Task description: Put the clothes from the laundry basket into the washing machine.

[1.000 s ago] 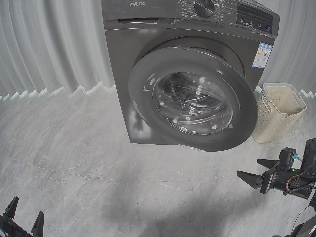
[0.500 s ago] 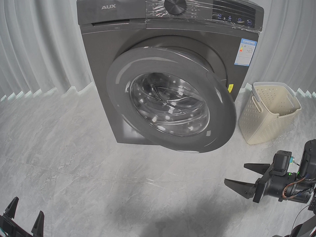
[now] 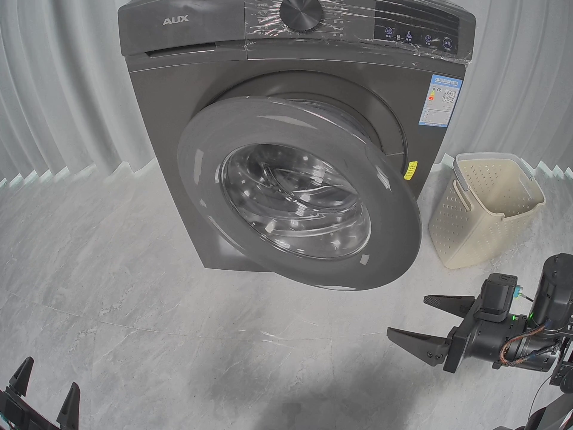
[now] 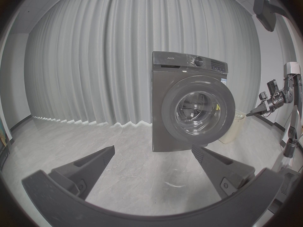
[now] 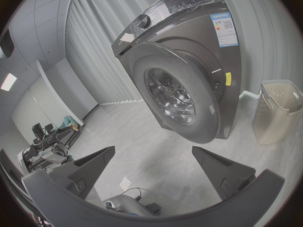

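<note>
The grey washing machine [image 3: 286, 61] stands ahead against the curtain, its round glass door [image 3: 298, 201] swung partly open from hinges on the left. A cream perforated laundry basket [image 3: 477, 222] stands on the floor to its right; the part of its inside that I see holds no clothes. My right gripper [image 3: 406, 315] hangs open and empty above the floor, in front of the basket and below the door's right edge. My left gripper [image 3: 49, 374] is open and empty at the near left, far from the machine. Both the machine [image 5: 189, 63] and the basket [image 5: 279, 111] also appear in the right wrist view.
A white pleated curtain [image 3: 65, 79] runs behind the machine. The grey marble floor [image 3: 149, 282] spreads wide to the left and in front. Other equipment [image 5: 47, 142] stands far off along the room's wall.
The head view has shifted, so the machine and basket sit farther left in the picture. My right gripper has moved a little leftward and higher, still open. The left gripper looks unchanged.
</note>
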Motion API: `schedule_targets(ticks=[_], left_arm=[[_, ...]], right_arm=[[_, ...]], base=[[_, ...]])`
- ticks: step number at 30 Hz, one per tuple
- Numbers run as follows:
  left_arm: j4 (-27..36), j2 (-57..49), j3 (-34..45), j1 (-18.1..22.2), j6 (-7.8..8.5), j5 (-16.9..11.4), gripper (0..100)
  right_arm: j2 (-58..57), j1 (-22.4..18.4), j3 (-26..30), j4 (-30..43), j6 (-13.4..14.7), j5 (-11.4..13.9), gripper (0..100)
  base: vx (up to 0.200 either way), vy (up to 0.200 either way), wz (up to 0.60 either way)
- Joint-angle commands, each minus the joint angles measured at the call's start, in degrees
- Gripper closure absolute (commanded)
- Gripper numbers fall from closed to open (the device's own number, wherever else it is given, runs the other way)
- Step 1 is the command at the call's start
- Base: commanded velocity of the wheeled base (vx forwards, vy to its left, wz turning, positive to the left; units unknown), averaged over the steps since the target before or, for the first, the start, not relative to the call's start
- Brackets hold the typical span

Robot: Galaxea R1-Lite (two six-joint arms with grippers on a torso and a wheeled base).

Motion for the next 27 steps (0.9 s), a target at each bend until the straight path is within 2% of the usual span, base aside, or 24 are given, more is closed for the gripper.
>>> schedule_targets(ticks=[1, 8, 14, 18, 22, 27], left_arm=[[-0.01, -0.82, 0.92, 0.00, 0.00, -0.02, 0], [-0.01, -0.82, 0.92, 0.00, 0.00, -0.02, 0], [-0.01, -0.82, 0.92, 0.00, 0.00, -0.02, 0], [-0.01, -0.82, 0.92, 0.00, -0.09, -0.02, 0], [-0.01, -0.82, 0.92, 0.00, -0.09, -0.02, 0], [-0.01, -0.82, 0.92, 0.00, -0.09, -0.02, 0]], right_arm=[[2.61, 0.23, -0.14, -1.39, -0.25, 0.00, 0], [3.49, -0.38, -2.07, -2.62, -0.07, 0.00, 0], [5.43, -1.09, -5.15, -2.62, 0.01, -0.70, 0], [7.10, -5.13, -6.02, -2.79, -0.43, -0.62, 0], [7.36, -7.50, -7.17, -4.46, -0.60, -1.06, 0], [7.27, -7.06, -6.38, -4.73, -0.69, -1.49, 0]], base=[[0.200, 0.000, 0.00], [0.200, 0.000, 0.00], [0.000, 0.000, 0.00], [0.000, 0.000, 0.00], [0.000, 0.000, 0.00], [0.000, 0.000, 0.00]])
